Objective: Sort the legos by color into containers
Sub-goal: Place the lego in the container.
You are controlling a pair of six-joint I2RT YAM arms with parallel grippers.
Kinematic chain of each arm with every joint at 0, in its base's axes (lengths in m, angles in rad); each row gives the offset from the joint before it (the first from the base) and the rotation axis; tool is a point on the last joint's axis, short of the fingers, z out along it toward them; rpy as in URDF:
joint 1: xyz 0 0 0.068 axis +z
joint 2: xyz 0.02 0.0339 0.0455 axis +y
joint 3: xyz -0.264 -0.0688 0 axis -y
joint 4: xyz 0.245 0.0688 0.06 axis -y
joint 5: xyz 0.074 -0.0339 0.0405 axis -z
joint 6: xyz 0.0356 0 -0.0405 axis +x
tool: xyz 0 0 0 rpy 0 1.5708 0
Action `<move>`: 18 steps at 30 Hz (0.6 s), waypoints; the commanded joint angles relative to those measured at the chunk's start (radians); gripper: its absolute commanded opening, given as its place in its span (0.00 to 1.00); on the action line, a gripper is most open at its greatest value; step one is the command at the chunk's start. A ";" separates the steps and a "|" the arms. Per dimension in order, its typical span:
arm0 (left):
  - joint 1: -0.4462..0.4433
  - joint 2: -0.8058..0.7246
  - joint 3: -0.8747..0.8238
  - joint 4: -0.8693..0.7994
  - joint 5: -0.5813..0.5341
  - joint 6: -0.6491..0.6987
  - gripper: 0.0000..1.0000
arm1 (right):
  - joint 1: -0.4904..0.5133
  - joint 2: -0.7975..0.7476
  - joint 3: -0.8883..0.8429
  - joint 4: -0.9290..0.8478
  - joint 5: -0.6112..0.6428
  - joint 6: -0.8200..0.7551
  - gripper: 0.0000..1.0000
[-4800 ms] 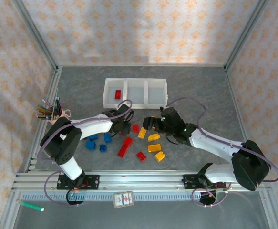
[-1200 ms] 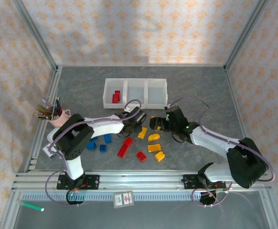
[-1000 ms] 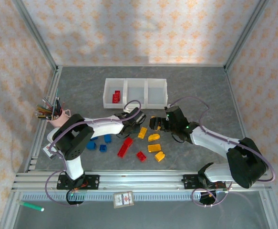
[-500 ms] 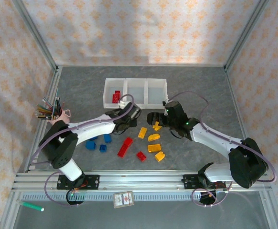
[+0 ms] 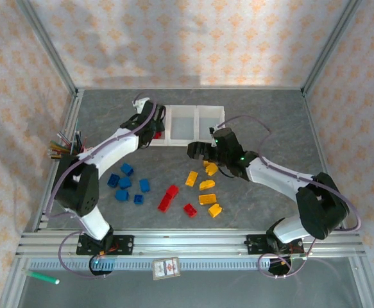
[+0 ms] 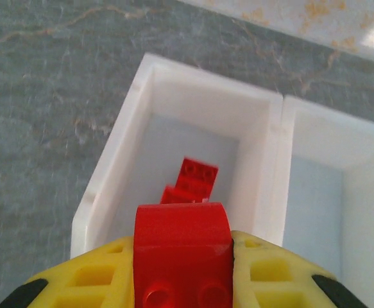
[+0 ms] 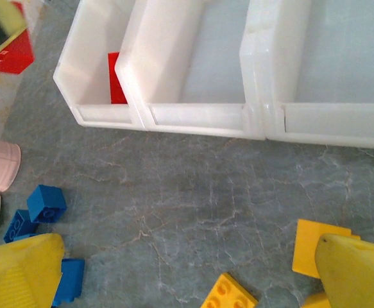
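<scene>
My left gripper (image 6: 181,282) pinched a red brick (image 6: 181,247) above the left bin (image 6: 113,160), toward the table's far edge, where other red bricks (image 6: 192,179) already lay. My right gripper (image 7: 187,269), fingers spread and holding nothing, hovered near the yellow bricks (image 5: 207,186) mid-table. I judged sorting barely begun: blue bricks (image 5: 124,183), the yellow bricks and several loose reds (image 5: 169,197) remained unsorted.

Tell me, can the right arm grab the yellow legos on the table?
Probably yes. The right arm hangs just past the yellow legos with its jaws open and empty. Nothing lies on top of those bricks or between them and the arm.
</scene>
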 commanded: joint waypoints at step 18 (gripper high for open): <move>0.070 0.259 0.277 -0.067 0.021 0.130 0.52 | 0.004 0.011 0.077 -0.007 0.048 -0.044 1.00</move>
